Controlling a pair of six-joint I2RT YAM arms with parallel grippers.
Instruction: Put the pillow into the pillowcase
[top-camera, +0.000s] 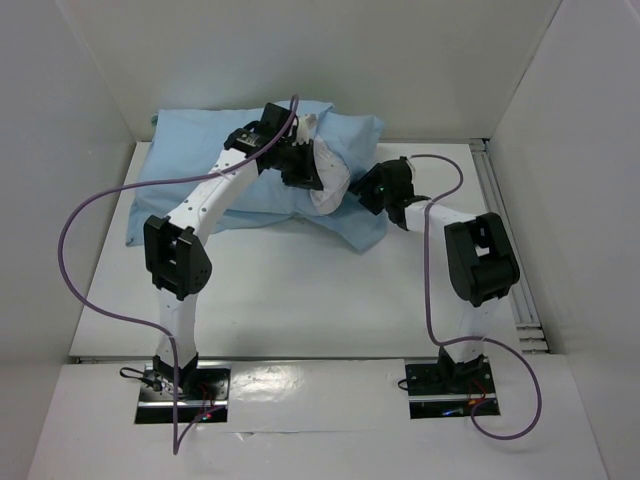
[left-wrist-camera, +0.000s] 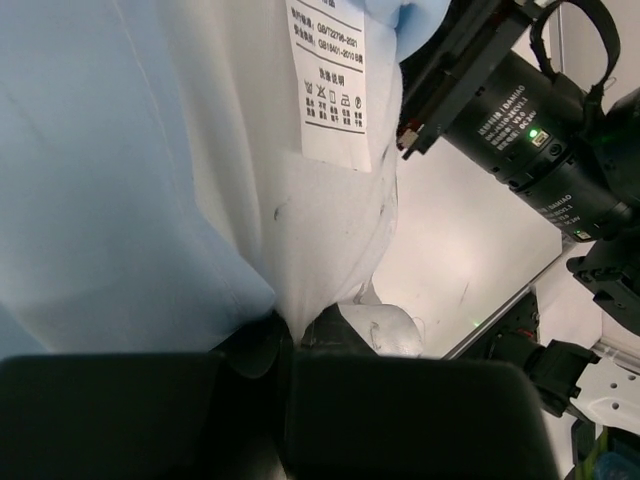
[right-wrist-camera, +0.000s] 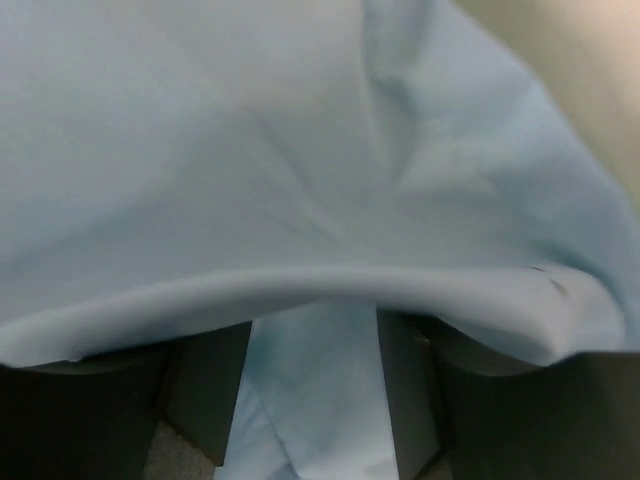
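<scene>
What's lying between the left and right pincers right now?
The top view shows the bare white end of the pillow, sticking out of the light blue pillowcase, lying between the left pincer and the right pincer.

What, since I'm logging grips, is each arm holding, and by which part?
Left fingers pinch the pillow by its white edge near the tag. Right fingers stand apart around pillowcase cloth, holding nothing.

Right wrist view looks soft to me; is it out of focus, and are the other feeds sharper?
Right wrist: yes, the pillowcase sits too close to the lens, so it is blurred and its folds are only faint. Left wrist: the care label print is crisp, and the black in the near foreground is the gripper's own fingers. Top external: sharp and evenly lit, with mild glare on the glossy base board.
</scene>
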